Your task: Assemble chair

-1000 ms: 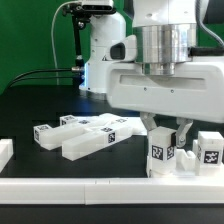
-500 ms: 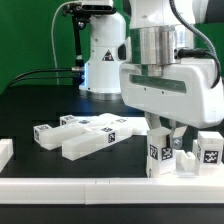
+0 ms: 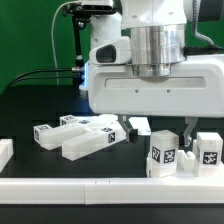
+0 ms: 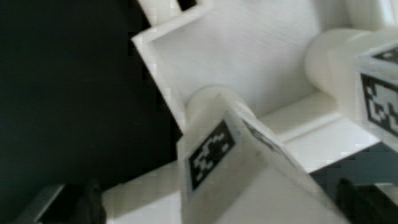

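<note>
My gripper point(image 3: 159, 128) hangs low over the exterior view's right side, jaws spread wide and empty. Between the fingers stands an upright white chair part with a black marker tag point(image 3: 163, 152), resting against the white front rail point(image 3: 100, 186). The fingers do not touch it. A second tagged white part point(image 3: 209, 151) stands just to its right. In the wrist view the same upright part point(image 4: 228, 150) fills the middle between my gripper's dark fingertips point(image 4: 64, 204), and my gripper point(image 4: 214, 206) is open around it.
A pile of long white tagged parts point(image 3: 85, 135) lies left of centre on the black table. A small white block point(image 3: 5, 152) sits at the exterior view's left edge. The robot base point(image 3: 100, 50) stands at the back.
The jaws were close around the upright tagged part and have now spread wide apart, letting it go. The part stays standing by the front rail.
</note>
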